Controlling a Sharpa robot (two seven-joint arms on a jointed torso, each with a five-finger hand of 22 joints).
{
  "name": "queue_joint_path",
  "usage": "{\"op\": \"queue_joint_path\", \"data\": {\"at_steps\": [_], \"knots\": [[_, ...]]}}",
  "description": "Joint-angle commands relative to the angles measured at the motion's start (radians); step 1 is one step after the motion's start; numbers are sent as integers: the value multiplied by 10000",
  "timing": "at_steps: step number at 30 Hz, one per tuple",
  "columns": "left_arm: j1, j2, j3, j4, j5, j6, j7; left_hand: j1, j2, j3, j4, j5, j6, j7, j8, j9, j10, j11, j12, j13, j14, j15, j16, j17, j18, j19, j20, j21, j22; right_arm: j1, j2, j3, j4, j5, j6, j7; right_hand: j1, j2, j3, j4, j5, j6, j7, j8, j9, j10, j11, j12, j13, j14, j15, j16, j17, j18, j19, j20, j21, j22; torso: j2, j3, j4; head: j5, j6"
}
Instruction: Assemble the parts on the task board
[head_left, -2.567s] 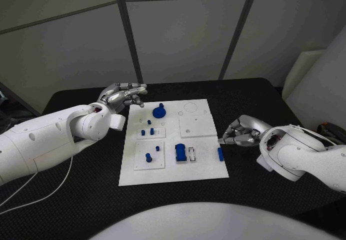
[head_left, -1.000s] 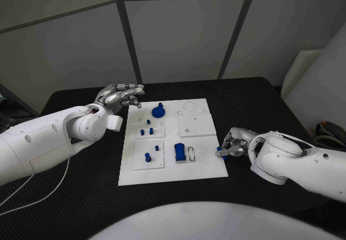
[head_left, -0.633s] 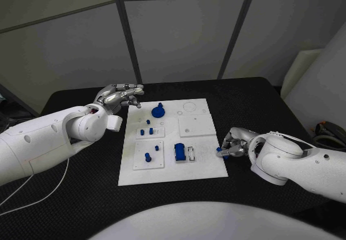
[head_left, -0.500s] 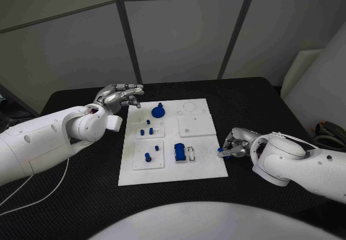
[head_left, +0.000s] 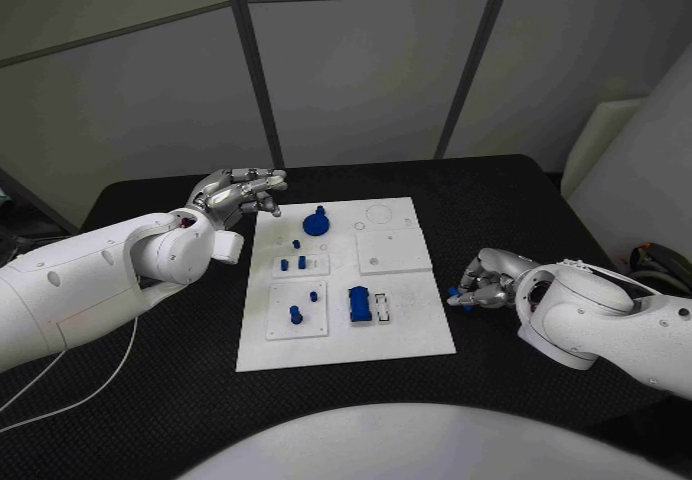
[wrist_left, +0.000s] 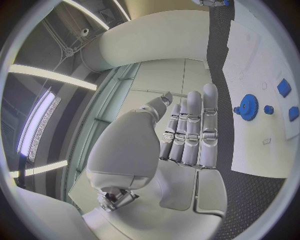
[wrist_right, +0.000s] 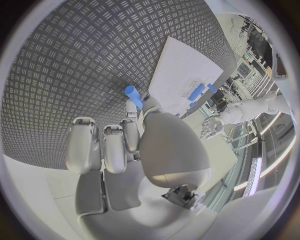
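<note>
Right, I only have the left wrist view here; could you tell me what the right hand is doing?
Observer: The right hand pinches a small blue part at its fingertips.
Operator: Thank you. Is it over the task board?
Observer: No, the part is just beyond the right edge of the task board, above the black table.
Operator: And what sits on the board nearest to that hand?
Observer: A larger blue block stands in the board's near half, with a white piece beside it on the side towards the right hand.
</note>
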Motion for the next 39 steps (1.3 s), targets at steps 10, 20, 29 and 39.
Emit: {"op": "queue_joint_path", "data": {"at_steps": [10, 20, 29, 39], "knots": [[13, 43, 7, 24, 10, 55, 42, -9, 92, -69, -9, 52, -87, 13, 48, -10, -70, 32, 41, -17, -56, -9, 54, -12, 51, -35, 42, -67, -12, 188, 980, 22, 355, 958, -275, 95, 71, 240, 170, 167, 1, -4, 32, 59, 62, 58, -124, -49, -99, 682, -61, -19, 906, -149, -5, -90, -2, -17, 22, 11, 16, 141, 1], [14, 32, 8, 61, 10, 39, 20, -13, 111, -80, 5, 55, -100, 14, 59, -13, -84, 33, 59, -23, -64, -6, 62, -24, 52, -39, 47, -75, -19, 193, 1855, 21, 111, 1530, -748, 64, -591, -34, 180, 617, 137, 51, 34, 187, 246, 84, -112, -49, -78, 683, -47, -37, 887, -141, -12, -72, -29, -43, 31, 12, 5, 210, 1], [15, 32, 9, 74, 10, 37, 9, -13, 111, -80, 5, 55, -100, 14, 59, -13, -84, 33, 59, -23, -64, -6, 62, -24, 52, -39, 47, -75, -19, 194, 2197, 22, -151, 1787, -636, 96, -881, -145, 47, 805, 401, 64, 32, 269, 341, 90, -112, -49, -66, 688, -47, -28, 901, -144, -5, -75, -23, -26, 16, 6, 0, 228, 1], [17, 108, 9, 43, 11, 75, -25, -24, 122, -86, 17, 55, -106, 18, 62, -15, -87, 35, 68, -25, -67, -4, 66, -29, 50, -42, 50, -78, -21, 195, 2599, 21, -505, 1856, -196, 25, -1290, -439, -509, 1082, 1437, 64, 17, 404, 499, 81, -118, -70, -64, 684, -50, -41, 889, -141, -12, -77, -39, -32, 26, -5, -14, 251, 1]]}}
